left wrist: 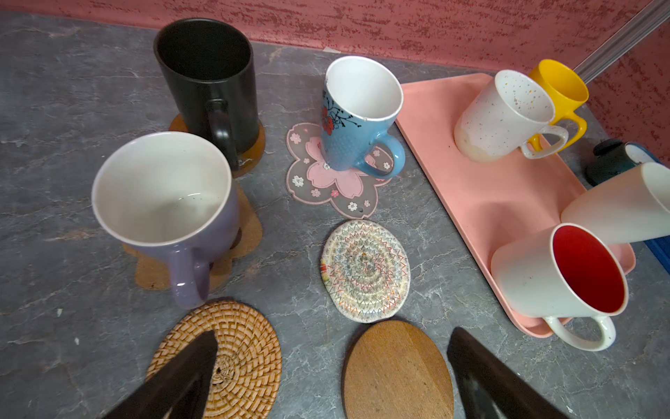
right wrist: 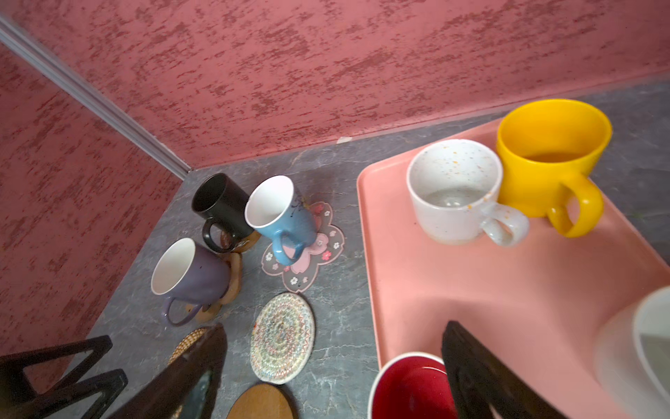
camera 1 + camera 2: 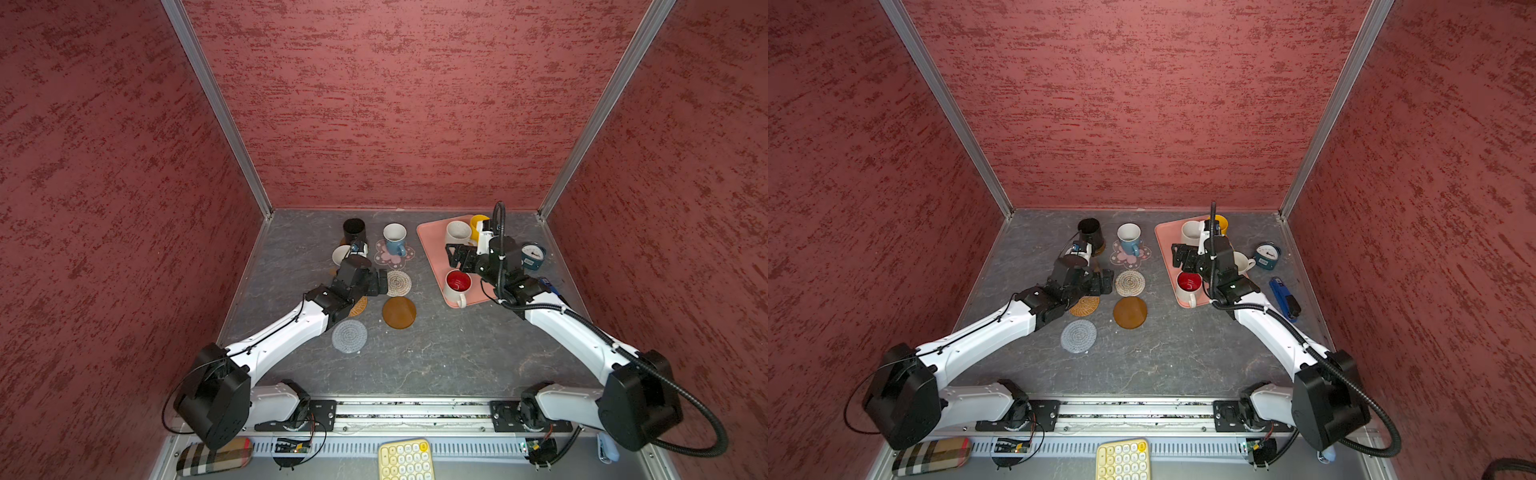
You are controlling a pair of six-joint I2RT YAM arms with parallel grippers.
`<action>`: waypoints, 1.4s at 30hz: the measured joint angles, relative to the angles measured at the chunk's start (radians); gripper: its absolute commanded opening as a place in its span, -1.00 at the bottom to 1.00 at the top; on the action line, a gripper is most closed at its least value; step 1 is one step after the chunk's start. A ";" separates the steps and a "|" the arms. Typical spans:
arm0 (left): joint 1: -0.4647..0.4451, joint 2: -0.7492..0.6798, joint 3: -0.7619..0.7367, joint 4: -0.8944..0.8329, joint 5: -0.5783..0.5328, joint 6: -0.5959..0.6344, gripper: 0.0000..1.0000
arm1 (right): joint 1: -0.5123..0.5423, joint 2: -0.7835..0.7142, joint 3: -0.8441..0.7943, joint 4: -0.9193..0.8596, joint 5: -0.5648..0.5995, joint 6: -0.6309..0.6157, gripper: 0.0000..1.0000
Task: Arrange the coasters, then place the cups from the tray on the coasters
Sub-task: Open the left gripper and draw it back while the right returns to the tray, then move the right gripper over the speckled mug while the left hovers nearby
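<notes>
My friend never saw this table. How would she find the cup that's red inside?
Look at the large flat pink rectangular tray on the right of the grey marbled table. At its corner nearest the robot's base stands a white handled mug. Unlike the speckled white mug, the yellow mug and the cream mug nearby, it is bright red inside.

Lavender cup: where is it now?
In both top views the lavender cup stands left of centre on the brown paw coaster, just in front of the black cup.
</notes>
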 measured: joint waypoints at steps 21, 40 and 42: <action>0.001 0.377 0.211 0.274 0.148 -0.001 1.00 | -0.212 0.346 0.192 0.016 -0.124 -0.019 0.86; -0.039 0.447 0.237 0.325 0.167 0.046 0.99 | -0.277 0.610 0.392 -0.018 -0.191 -0.121 0.86; -0.046 0.450 0.246 0.324 0.162 0.053 0.99 | -0.277 0.626 0.405 -0.023 -0.196 -0.131 0.86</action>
